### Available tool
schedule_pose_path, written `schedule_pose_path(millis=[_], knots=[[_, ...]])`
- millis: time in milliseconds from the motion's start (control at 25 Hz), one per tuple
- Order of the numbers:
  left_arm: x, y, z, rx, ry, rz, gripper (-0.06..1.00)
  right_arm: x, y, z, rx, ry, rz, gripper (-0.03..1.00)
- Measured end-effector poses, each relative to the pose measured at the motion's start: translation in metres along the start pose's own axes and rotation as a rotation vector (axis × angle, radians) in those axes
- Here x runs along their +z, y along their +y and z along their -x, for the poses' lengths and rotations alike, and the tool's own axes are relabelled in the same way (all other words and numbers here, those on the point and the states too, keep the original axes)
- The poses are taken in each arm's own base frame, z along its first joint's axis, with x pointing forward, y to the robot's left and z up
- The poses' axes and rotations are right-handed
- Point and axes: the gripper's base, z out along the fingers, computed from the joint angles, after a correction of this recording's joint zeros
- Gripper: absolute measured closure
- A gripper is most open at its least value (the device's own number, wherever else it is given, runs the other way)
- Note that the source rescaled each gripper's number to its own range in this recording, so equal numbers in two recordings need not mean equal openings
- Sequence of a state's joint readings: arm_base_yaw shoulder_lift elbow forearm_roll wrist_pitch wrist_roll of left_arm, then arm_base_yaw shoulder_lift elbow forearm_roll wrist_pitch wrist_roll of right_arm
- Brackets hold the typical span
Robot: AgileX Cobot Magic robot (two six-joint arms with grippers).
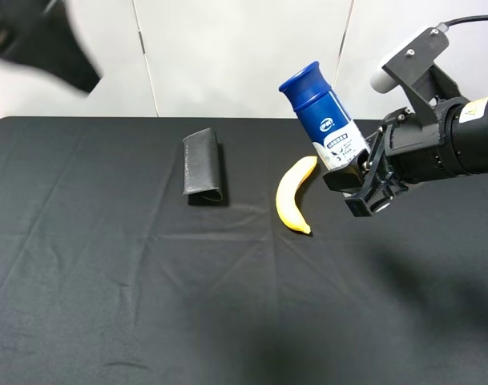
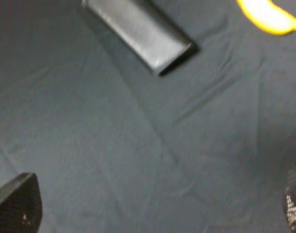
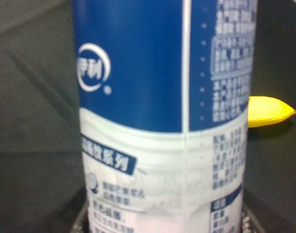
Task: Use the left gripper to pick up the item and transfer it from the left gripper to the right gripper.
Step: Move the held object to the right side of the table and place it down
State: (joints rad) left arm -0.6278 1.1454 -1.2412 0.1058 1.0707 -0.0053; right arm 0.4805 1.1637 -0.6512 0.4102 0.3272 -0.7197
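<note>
The item, a white bottle [image 1: 322,116] with a blue cap and blue label band, is held in the air by its white lower end, tilted with the cap up and to the left. My right gripper [image 1: 349,164] is shut on it, above the table just right of the banana. The right wrist view is filled by the bottle [image 3: 162,121]. My left gripper [image 1: 43,40] is a blurred black shape high at the far left, well away from the bottle. In the left wrist view its fingers [image 2: 16,206] stand wide apart with nothing between them.
A yellow banana [image 1: 292,196] lies on the black cloth [image 1: 147,305] near the middle, also seen in both wrist views [image 2: 269,17] [image 3: 269,110]. A black folded case [image 1: 203,166] lies left of it [image 2: 143,31].
</note>
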Motion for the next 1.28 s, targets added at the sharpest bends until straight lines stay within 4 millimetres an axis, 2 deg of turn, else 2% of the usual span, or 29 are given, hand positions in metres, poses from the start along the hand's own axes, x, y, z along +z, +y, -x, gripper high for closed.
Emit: schedule_pose_path(millis=[400, 800, 1080, 1280], knots=[[0.003, -0.002, -0.102, -0.027, -0.066, -0.001, -0.05, 0.0, 0.0, 0.0, 0.019, 0.0, 0.0, 0.94], [-0.009, -0.009, -0.185, -0.062, -0.189, -0.074, -0.05, 0.0, 0.0, 0.0, 0.025, 0.0, 0.0, 0.94], [-0.006, -0.014, -0.228, -0.074, -0.273, -0.118, -0.05, 0.0, 0.0, 0.0, 0.057, 0.0, 0.0, 0.94], [-0.008, -0.017, -0.242, -0.075, -0.362, -0.148, -0.05, 0.0, 0.0, 0.0, 0.092, 0.0, 0.0, 0.94]])
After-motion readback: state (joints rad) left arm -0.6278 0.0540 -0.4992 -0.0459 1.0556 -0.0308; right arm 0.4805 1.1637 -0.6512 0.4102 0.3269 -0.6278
